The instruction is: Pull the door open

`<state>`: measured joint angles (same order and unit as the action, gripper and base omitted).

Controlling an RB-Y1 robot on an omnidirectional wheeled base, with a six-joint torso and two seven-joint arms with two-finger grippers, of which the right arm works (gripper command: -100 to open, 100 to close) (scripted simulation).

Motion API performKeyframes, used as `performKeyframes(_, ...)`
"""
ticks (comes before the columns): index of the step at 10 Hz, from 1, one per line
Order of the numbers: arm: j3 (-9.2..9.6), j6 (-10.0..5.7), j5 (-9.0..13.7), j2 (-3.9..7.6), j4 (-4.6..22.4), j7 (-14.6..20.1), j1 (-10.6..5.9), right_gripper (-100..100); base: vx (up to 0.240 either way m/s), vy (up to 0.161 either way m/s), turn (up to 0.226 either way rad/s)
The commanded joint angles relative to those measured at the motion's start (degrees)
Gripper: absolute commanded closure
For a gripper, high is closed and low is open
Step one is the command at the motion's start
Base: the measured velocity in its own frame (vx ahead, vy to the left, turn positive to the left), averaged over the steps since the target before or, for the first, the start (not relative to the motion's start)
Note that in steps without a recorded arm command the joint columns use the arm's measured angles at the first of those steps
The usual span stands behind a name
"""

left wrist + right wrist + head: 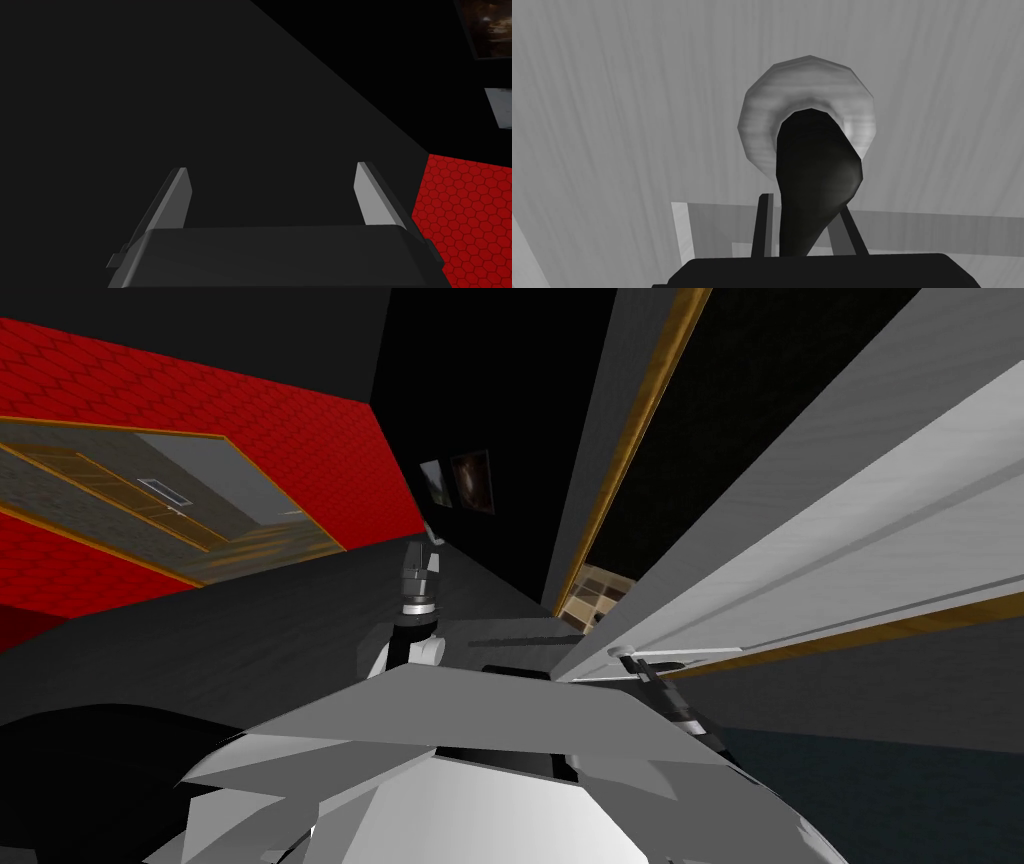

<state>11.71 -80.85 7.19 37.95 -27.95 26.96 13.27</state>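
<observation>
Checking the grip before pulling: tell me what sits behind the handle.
A round grey plate on the grey door. The handle, clamped in the right gripper, hides the plate's middle.

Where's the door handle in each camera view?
Head view: door handle low right of centre on the pale grey door, right gripper on it.
Right wrist view: centre, dark, clamped between the fingers.
Left wrist view: open left gripper facing a dark surface, red wall.
Shared landmark: the pale grey door.

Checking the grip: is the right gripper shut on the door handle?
Yes, the right gripper clamps both sides of the dark handle.
</observation>
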Motion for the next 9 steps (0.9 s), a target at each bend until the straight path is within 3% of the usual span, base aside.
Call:
performKeyframes(1,0.25,-2.16,0.11,0.08,2.08,0.11,-0.12,100,-0.089,-0.049,0.064)
performKeyframes(3,0.41,-3.25,0.26,0.2,2.83,0.16,0.14,100,-0.075,-0.035,0.058)
performKeyframes(5,0.52,-2.74,0.17,0.01,2.51,0.12,0.28,100,-0.027,-0.009,0.005)
performKeyframes(9,0.87,-2.92,0.15,0.08,3.67,0.39,-0.92,100,-0.213,-0.069,0.187)
